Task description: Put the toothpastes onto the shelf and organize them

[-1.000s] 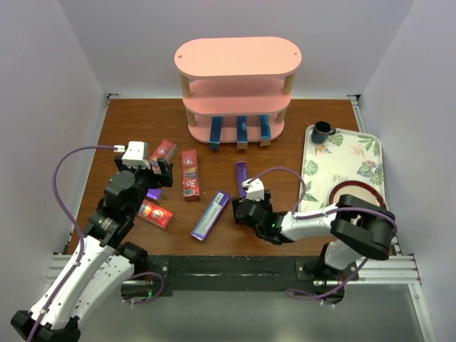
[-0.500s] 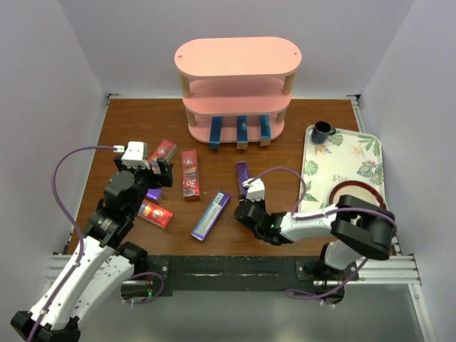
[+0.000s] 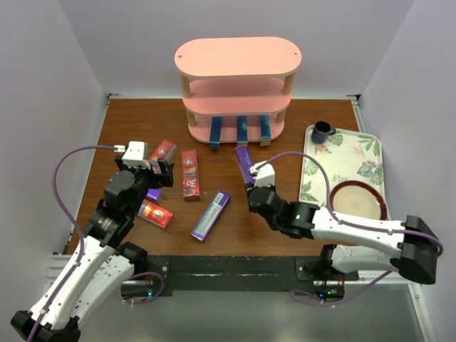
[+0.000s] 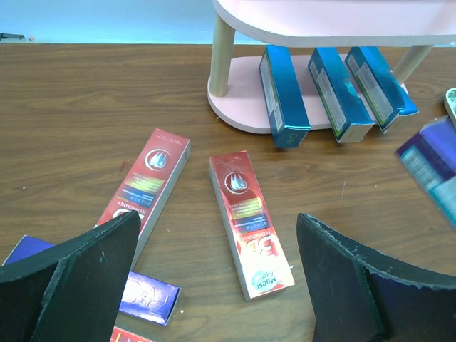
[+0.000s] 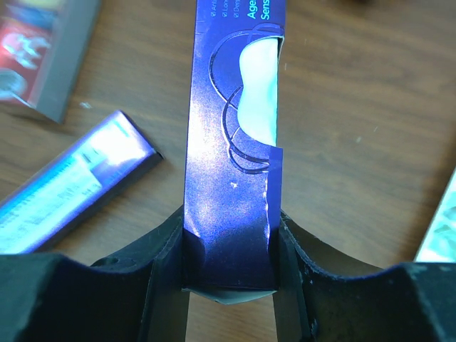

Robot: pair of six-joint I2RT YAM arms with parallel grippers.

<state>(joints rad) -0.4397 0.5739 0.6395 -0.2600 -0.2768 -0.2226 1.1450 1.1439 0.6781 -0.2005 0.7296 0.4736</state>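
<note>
Purple carton [image 5: 231, 142] is what I see pinched tight between the two fingers of my right end effector [image 3: 251, 184]. It is held a little above the brown tabletop [image 3: 320, 117], in front of the pink shelf [image 3: 239, 57] and not on it. Three blue cartons [image 3: 241, 130] sit side by side on the shelf's bottom board. My left end effector [image 4: 214, 278] is spread wide with nothing in it. It hangs over the red cartons [image 4: 249, 221], which lie flat on the left. A second purple carton [image 3: 211, 214] lies flat between my two arms. A third purple carton [image 4: 146, 298] peeks out under the left fingers.
</note>
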